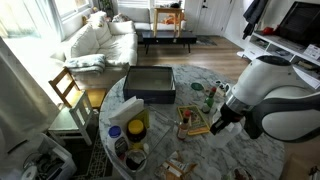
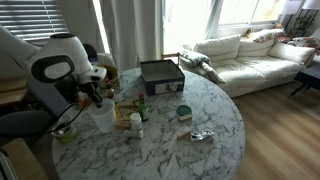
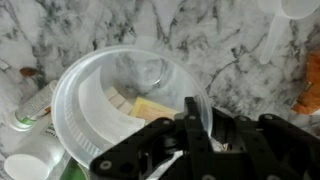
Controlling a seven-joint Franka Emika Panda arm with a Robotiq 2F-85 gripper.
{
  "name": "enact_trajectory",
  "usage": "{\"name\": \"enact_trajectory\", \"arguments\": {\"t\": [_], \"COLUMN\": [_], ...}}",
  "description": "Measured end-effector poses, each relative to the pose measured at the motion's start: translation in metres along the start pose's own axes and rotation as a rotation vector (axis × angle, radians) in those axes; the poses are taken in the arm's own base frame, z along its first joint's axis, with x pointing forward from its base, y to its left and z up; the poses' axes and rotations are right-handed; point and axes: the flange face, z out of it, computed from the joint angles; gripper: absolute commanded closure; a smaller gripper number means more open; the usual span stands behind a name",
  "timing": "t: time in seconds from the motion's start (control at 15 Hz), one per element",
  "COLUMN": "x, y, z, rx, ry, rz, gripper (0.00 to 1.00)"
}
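1. Round marble table [image 2: 215,110]: it fills the middle of both exterior views and carries all the small clutter.
2. White sofa [image 1: 100,40]: it stands well apart from the table, by the bright windows.
3. Robot arm [image 1: 275,95]: its white bulk leans in over the table's edge, with the wrist bent down towards the tabletop.
4. Dark square box [image 2: 161,75]: it sits on the far side of the table from the arm in an exterior view, lying flat, well clear of the gripper.
5. Clear plastic tub [image 3: 90,90]: it is upright on the marble right under the wrist; in an exterior view it shows as a pale cup [image 2: 100,118] just beside the arm's lower end.
6. Gripper [image 3: 195,112]: the jaws are clenched together, pinching the near rim of the clear plastic tub, with one finger inside the wall and one outside.
7. Green lid [image 2: 184,112]: it lies beside a small wooden block on the marble, near the table's middle.
8. Yellow block [image 3: 152,108]: it lies outside the tub, seen through the clear wall close to the pinched rim.
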Motion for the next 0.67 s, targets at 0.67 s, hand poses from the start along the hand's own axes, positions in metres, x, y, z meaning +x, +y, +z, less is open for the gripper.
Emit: {"name": "enact_trajectory", "arguments": {"t": [0.67], "x": [-0.0005], "y": [-0.0044], "z": [-0.0037], "rx": [-0.253], "ry": [-0.025], "rz": [-0.06], "gripper": [0.98]}}
